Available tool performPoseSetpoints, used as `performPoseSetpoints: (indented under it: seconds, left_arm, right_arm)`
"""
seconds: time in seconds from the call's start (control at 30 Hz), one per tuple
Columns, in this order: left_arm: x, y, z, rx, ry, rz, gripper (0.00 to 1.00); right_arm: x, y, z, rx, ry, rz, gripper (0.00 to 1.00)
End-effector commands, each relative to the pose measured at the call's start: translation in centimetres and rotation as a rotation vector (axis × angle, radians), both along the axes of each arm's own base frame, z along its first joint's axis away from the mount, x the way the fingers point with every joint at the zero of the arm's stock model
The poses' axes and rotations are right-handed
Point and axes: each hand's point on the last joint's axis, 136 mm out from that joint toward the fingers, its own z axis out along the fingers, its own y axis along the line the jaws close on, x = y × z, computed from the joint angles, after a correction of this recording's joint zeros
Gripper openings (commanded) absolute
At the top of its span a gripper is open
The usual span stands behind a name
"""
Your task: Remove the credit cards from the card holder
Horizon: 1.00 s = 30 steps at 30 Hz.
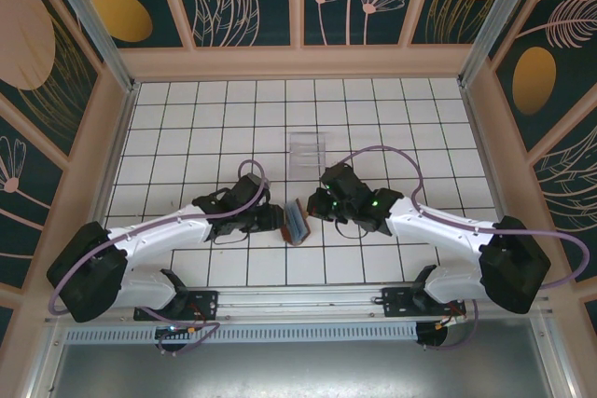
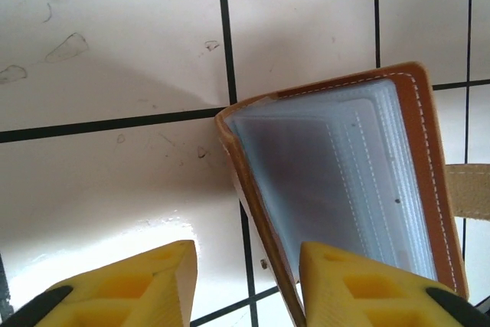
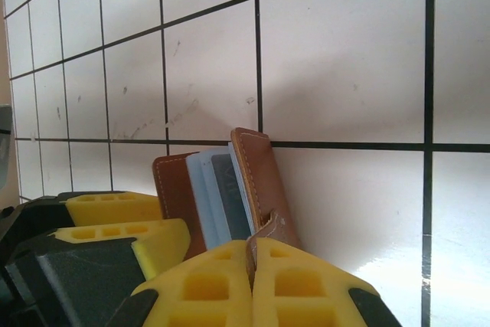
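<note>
Leather card holder point(image 1: 295, 223), reddish-brown with ribbed blue-grey sleeves, is standing open on glossy tiles point(image 1: 187, 118); right gripper point(image 3: 253, 249) is pinching its tab point(image 3: 268, 227), left gripper point(image 2: 245, 258) is straddling one cover, jaws apart.

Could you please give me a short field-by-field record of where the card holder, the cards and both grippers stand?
card holder: open, standing on edge on the tiles between the grippers
credit cards: greyish, tucked inside the holder
left gripper: open, astride one cover's edge
right gripper: shut on the holder's brown tab
clear tray: beyond the holder, apart
</note>
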Motion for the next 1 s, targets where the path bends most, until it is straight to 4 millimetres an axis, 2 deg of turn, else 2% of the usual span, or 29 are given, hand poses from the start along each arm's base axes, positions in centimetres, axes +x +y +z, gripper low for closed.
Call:
performPoseSetpoints:
  seconds: [0.0,0.33,0.67,0.83,0.97]
  left_arm:
    - [-0.4,0.8,-0.4,0.027,0.007,0.011,0.35]
    - [1.2,0.7,-1.1,0.089,-0.054,0.002,0.17]
    - [4.1,0.4,-1.3,0.128,-0.108,-0.004,0.13]
    - [5.2,1.7,-1.9,0.137,-0.104,0.012,0.13]
    - [5.6,2.9,-2.2,0.163,-0.111,0.013,0.12]
  right_arm:
    - [0.1,-1.3,-0.5,-0.026,0.006,-0.046,0.00]
    - [0.3,-0.7,1.1,0.021,-0.017,-0.038,0.00]
    - [0.3,1.6,2.1,0.074,-0.013,0.003,0.00]
    - [0.7,2.9,2.2,0.066,-0.007,0.031,0.00]
    - [1.1,2.5,1.6,0.012,-0.013,0.019,0.00]
